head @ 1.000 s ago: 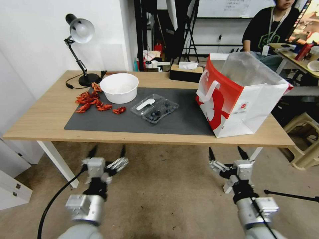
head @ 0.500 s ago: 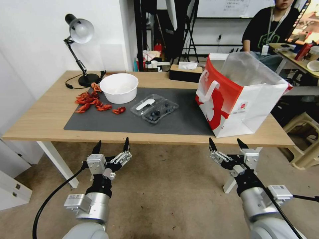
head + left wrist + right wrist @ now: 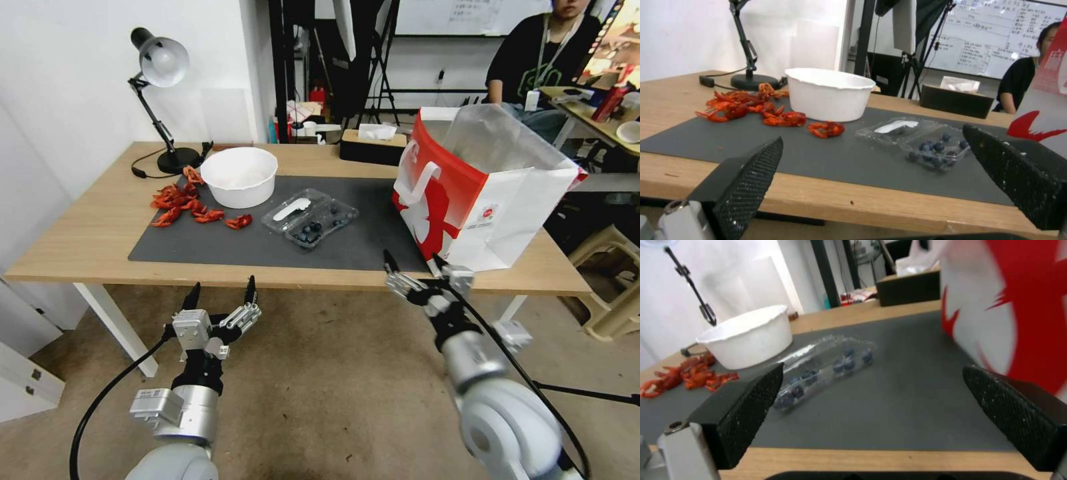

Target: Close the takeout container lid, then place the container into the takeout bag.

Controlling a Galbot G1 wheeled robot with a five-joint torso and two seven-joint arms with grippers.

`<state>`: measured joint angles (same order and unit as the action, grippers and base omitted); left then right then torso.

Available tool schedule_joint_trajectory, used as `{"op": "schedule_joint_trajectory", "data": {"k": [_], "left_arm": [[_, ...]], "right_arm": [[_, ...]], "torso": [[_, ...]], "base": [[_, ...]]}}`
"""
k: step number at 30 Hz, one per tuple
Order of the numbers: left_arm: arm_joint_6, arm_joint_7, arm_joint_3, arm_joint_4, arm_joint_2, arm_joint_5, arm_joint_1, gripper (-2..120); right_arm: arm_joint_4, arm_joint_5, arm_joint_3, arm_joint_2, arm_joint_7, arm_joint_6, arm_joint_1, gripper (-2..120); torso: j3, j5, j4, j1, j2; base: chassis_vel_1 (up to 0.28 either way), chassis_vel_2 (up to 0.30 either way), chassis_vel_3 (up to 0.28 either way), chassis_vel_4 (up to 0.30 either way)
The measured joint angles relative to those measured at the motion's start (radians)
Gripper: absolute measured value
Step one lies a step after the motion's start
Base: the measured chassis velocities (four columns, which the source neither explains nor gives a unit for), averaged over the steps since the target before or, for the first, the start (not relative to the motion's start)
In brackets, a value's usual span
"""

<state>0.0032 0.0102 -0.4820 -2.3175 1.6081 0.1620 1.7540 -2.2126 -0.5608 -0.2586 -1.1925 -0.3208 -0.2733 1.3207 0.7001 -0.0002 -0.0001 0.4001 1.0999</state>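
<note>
While the worktop [image 3: 80,247] waits with its clutter untouched, the robot's right arm has swung up and inward over the past second, the one real change in the room. Largest on the grey mat [image 3: 200,247] is the takeout bag [image 3: 480,193], red and white, standing upright with its foil-lined mouth open at about 3 o'clock from the mat's centre. At 11 o'clock sits a round white bowl [image 3: 240,177], with a scatter of red crayfish [image 3: 183,203] at 9 o'clock beside it. Near the mat's middle lies the takeout container [image 3: 310,218], clear plastic, spread open flat: blueberries in the nearer half, the lid [image 3: 293,209] with its white oblong label lying back toward the bowl, not yet closed. It is well apart from the bag.

The right gripper [image 3: 415,270], a second ago down below the worktop's front edge, now reaches that edge just in front of the bag's near corner, fingers spread wide and holding nothing. The left gripper [image 3: 220,297] has barely shifted; it hangs below the front edge at about 7 o'clock from the container, fingers likewise wide and empty.

By the look of it, the approach has begun from the right side, and lid-closing is the step in hand; nothing has been touched yet.
</note>
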Motion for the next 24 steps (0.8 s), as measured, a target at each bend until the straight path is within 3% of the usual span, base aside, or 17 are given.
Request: {"op": "schedule_joint_trajectory", "data": {"k": [8, 9, 16, 24], "left_arm": [[-0.004, 0.002, -0.01, 0.006, 0.0, -0.003, 0.001, 100], [-0.006, 0.002, -0.016, 0.007, 0.0, -0.004, 0.003, 100], [-0.014, 0.001, -0.027, 0.009, 0.0, -0.004, 0.009, 100], [-0.029, -0.001, -0.033, 0.016, 0.0, -0.006, 0.012, 100]], "right_arm": [[0.106, -0.086, 0.116, 0.01, -0.113, -0.042, -0.191, 100], [0.161, -0.12, 0.176, -0.008, -0.158, -0.059, -0.275, 100], [0.291, -0.157, 0.309, -0.082, -0.27, -0.14, -0.456, 100], [0.403, -0.147, 0.366, -0.143, -0.35, -0.234, -0.578, 100]], "torso": [[0.0, 0.0, 0.0, 0.0, 0.0], [0.0, 0.0002, 0.0001, 0.0, 0.0], [0.0, 0.0, 0.0002, 0.0, 0.0], [0.0, 0.0, 0.0002, 0.0, 0.0]], "base": [[0.0, 0.0, 0.0, 0.0], [0.0, 0.0, 0.0, 0.0], [0.0, 0.0, 0.0, 0.0], [0.0, 0.0, 0.0, 0.0]]}}
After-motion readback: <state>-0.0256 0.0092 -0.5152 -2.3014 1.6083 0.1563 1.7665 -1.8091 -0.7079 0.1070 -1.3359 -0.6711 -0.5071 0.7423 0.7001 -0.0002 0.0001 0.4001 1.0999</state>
